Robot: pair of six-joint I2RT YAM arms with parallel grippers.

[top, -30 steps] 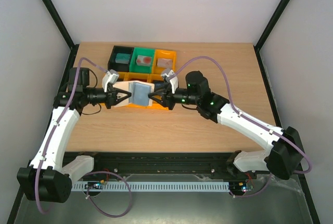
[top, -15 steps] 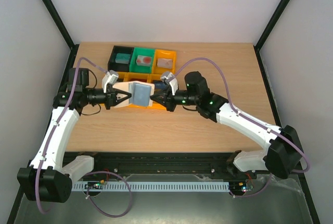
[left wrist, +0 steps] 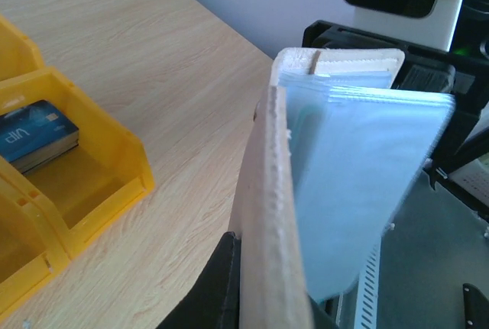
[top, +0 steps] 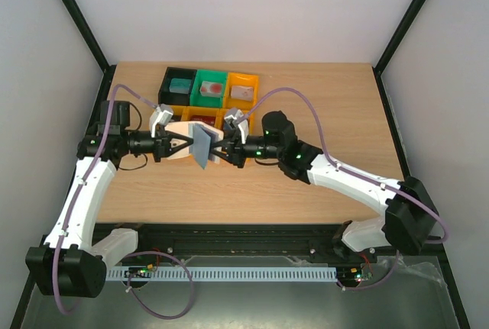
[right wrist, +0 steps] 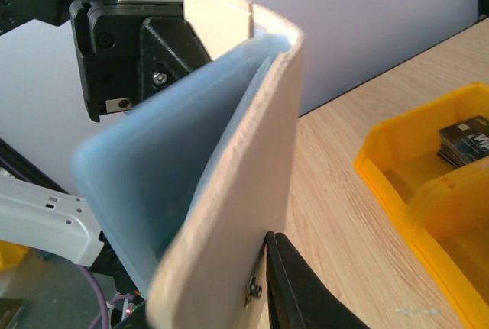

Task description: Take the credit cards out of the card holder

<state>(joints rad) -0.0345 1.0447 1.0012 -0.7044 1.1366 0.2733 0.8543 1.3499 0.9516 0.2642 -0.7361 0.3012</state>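
The card holder [top: 195, 143], tan outside and grey-blue inside, hangs above the table between both grippers, spread wide. My left gripper [top: 180, 144] is shut on its left half, and my right gripper [top: 217, 148] is part open beside its right half. In the left wrist view the tan edge [left wrist: 267, 207] and grey-blue lining [left wrist: 367, 184] fill the frame above my left gripper [left wrist: 260, 298]. In the right wrist view the tan flap [right wrist: 244, 214] stands beside my right gripper [right wrist: 256, 298]. No card shows inside the holder. A teal card [top: 179, 85] and a red card [top: 211, 87] lie in bins.
A black bin [top: 170, 77], a green bin [top: 200, 98] and an orange bin [top: 253, 81] holding a pale card stand at the back. Yellow bins [top: 182, 111] sit just behind the holder. One [left wrist: 114, 161] holds dark blue cards [left wrist: 34, 134].
My right gripper has moved left toward my left gripper. The holder, spread open and flat before, is still spread wide, now with its grey-blue inner flap turned out.
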